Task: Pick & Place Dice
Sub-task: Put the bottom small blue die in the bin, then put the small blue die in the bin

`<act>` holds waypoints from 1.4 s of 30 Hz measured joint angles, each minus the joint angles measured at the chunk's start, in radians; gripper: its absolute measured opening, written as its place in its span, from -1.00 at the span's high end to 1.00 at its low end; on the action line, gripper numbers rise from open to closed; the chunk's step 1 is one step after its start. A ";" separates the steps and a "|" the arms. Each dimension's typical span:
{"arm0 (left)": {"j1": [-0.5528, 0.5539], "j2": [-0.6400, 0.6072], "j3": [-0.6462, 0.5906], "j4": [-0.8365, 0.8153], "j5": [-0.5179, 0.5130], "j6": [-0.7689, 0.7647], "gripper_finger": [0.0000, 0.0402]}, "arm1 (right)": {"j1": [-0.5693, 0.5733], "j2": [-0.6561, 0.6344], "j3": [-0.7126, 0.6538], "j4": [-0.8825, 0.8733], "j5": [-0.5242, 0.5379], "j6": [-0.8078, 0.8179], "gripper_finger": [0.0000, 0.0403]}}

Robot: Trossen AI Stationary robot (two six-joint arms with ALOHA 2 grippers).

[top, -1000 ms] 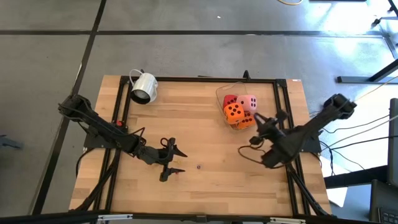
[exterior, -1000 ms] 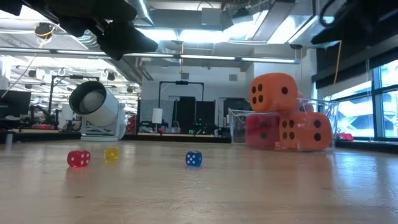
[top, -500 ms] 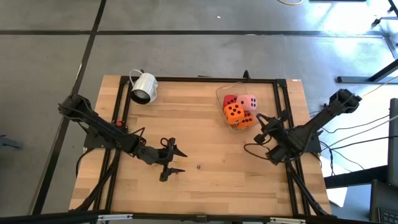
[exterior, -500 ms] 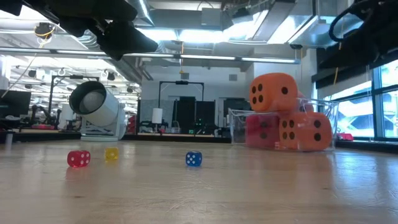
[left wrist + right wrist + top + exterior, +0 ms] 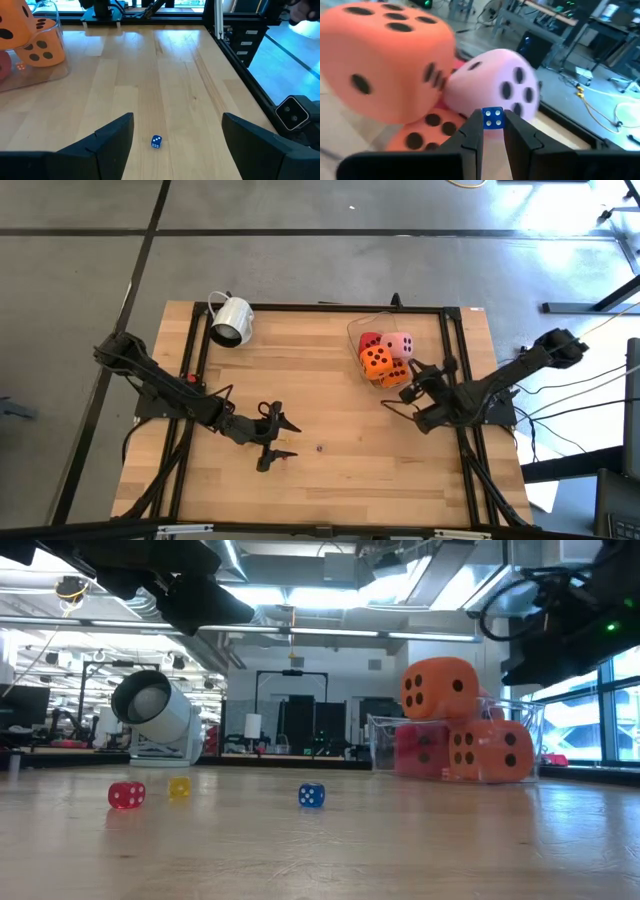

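Right wrist view: a small blue die (image 5: pixel 493 118) is clamped in the right pincer (image 5: pixel 493 131).
Change: right pincer has swung toward the dice (image 5: pixel 384 357).
Meaning: drop-off judged imminent.
Left pincer (image 5: pixel 274 437): held apart, waiting.

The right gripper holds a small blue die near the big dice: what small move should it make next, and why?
Probably carry on toward the clear container and stop above it. The right gripper is shut on the small blue die, with the pink die and an orange die close ahead, so release seems near.
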 joint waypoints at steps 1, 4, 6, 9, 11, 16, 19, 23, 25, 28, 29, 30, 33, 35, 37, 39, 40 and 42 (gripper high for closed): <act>0.000 0.000 0.000 0.000 0.000 0.000 -0.47 | -0.006 0.000 0.000 0.047 -0.015 -0.059 0.72; 0.000 0.000 0.000 0.000 0.000 0.003 -0.47 | -0.034 0.000 -0.001 0.194 -0.075 -0.250 0.72; 0.000 0.000 0.000 0.000 0.000 0.003 -0.47 | -0.062 0.000 -0.001 0.263 -0.115 -0.352 0.72; 0.000 0.000 0.000 0.000 0.000 0.002 -0.47 | -0.106 0.000 -0.001 0.293 -0.157 -0.415 0.72; 0.000 0.000 0.000 0.000 0.001 0.001 -0.47 | -0.125 0.000 -0.001 0.294 -0.177 -0.420 0.72; 0.000 0.000 0.000 0.001 0.007 -0.009 -0.47 | -0.142 0.000 -0.001 0.295 -0.186 -0.438 0.69; 0.000 0.000 0.000 0.001 0.007 -0.009 -0.47 | -0.142 0.000 -0.001 0.296 -0.187 -0.438 0.61; 0.000 0.000 0.000 0.001 0.007 -0.009 -0.47 | -0.142 0.000 -0.001 0.296 -0.219 -0.447 0.47; 0.000 0.000 0.000 0.001 0.007 -0.009 -0.47 | -0.142 0.000 -0.001 0.296 -0.259 -0.473 0.42; 0.000 0.000 0.000 0.001 0.008 -0.008 -0.47 | -0.142 0.000 0.001 0.305 -0.285 -0.504 0.35; 0.000 0.000 0.000 0.001 0.008 -0.008 -0.47 | -0.142 0.000 0.001 0.306 -0.287 -0.507 0.33; 0.000 0.000 0.000 0.001 0.008 -0.008 -0.47 | -0.142 0.000 0.001 0.305 -0.287 -0.508 0.31; 0.000 0.000 0.000 0.001 0.008 -0.009 -0.47 | -0.142 0.000 0.001 0.306 -0.272 -0.488 0.28; 0.000 0.000 0.000 0.001 0.008 -0.009 -0.47 | -0.142 0.000 -0.001 0.305 -0.252 -0.461 0.27; 0.000 0.000 0.000 0.001 0.008 -0.009 -0.47 | -0.142 0.001 -0.002 0.306 -0.230 -0.444 0.27; 0.000 0.000 0.000 0.001 0.008 -0.009 -0.47 | -0.139 0.001 -0.002 0.314 -0.214 -0.442 0.27; 0.000 0.000 0.000 0.001 0.008 -0.009 -0.47 | -0.136 0.001 -0.002 0.319 -0.207 -0.440 0.27; 0.000 0.000 0.000 0.001 0.008 -0.009 -0.47 | -0.126 0.001 -0.002 0.342 -0.178 -0.441 0.27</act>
